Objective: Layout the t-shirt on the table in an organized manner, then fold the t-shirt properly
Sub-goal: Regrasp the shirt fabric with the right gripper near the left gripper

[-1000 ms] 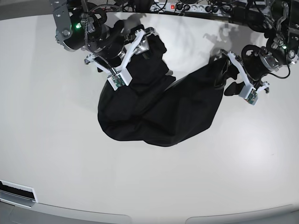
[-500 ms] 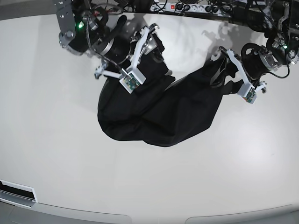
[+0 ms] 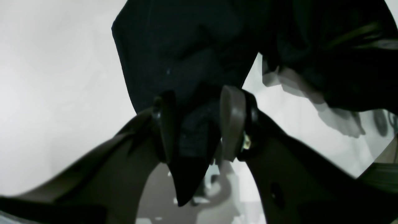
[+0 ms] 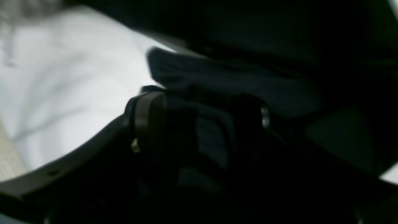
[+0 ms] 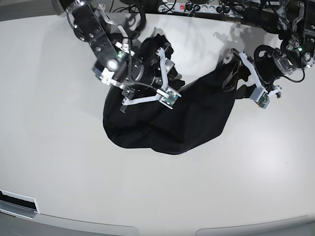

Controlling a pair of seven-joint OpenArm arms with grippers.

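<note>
The right wrist view is blurred and very dark, so black folds of the t-shirt [image 4: 217, 77] hide the far finger of the right end effector [image 4: 199, 124], and whether it grips cloth cannot be told. In the base view the surface [image 5: 59, 162] is cut off by the left and right edges. The shirt's neckband cannot be made out in any view.

The t-shirt [image 5: 167, 123] lies bunched on the table [image 5: 59, 162], toward its far side. My right gripper [image 5: 156, 73] sits over the heap's far left part in the base view. My left gripper [image 3: 199, 124] is part open over the heap's right end.
</note>
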